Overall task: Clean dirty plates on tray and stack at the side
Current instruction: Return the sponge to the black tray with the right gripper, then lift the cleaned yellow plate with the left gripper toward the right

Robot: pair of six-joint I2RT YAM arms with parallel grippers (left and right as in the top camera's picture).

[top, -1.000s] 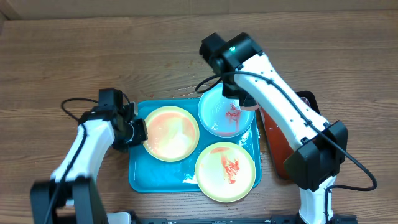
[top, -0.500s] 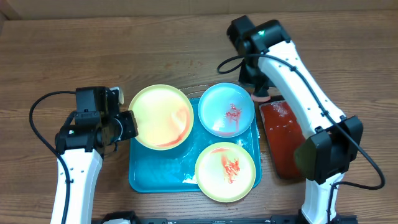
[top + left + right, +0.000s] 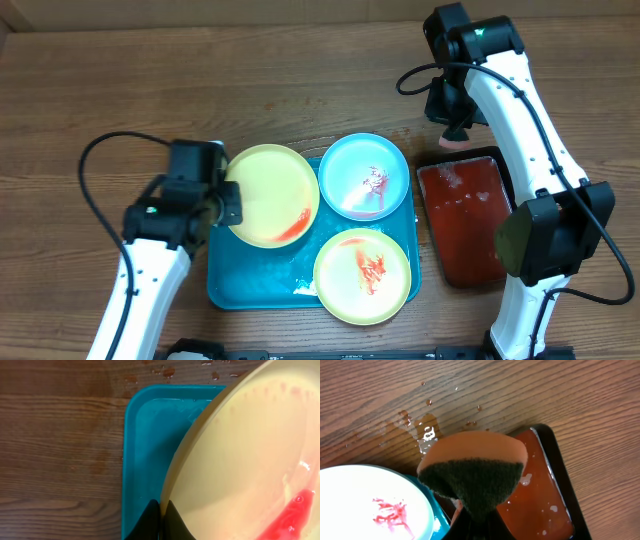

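Note:
My left gripper (image 3: 228,203) is shut on the left rim of a pale yellow plate (image 3: 268,195), held tilted over the turquoise tray's (image 3: 240,278) back left part. Red sauce (image 3: 295,515) has pooled at the plate's low edge. In the left wrist view the black fingertips (image 3: 152,510) pinch the plate (image 3: 250,460) rim above the tray (image 3: 145,450). A blue-white plate (image 3: 363,176) with a red smear and a second yellow plate (image 3: 362,276) with sauce lie flat on the tray. My right gripper (image 3: 450,122) is shut on an orange and dark green sponge (image 3: 475,470), above the table behind the red tray.
A black-rimmed red tray (image 3: 462,215) holding reddish liquid lies right of the turquoise tray. Water drops (image 3: 427,430) wet the wood behind the blue-white plate (image 3: 370,505). Cables loop from both arms over the table.
My left gripper lifted the yellow plate off the tray and tilted it, so the sauce ran to one edge. My right arm carried the sponge from over the blue-white plate back and right.

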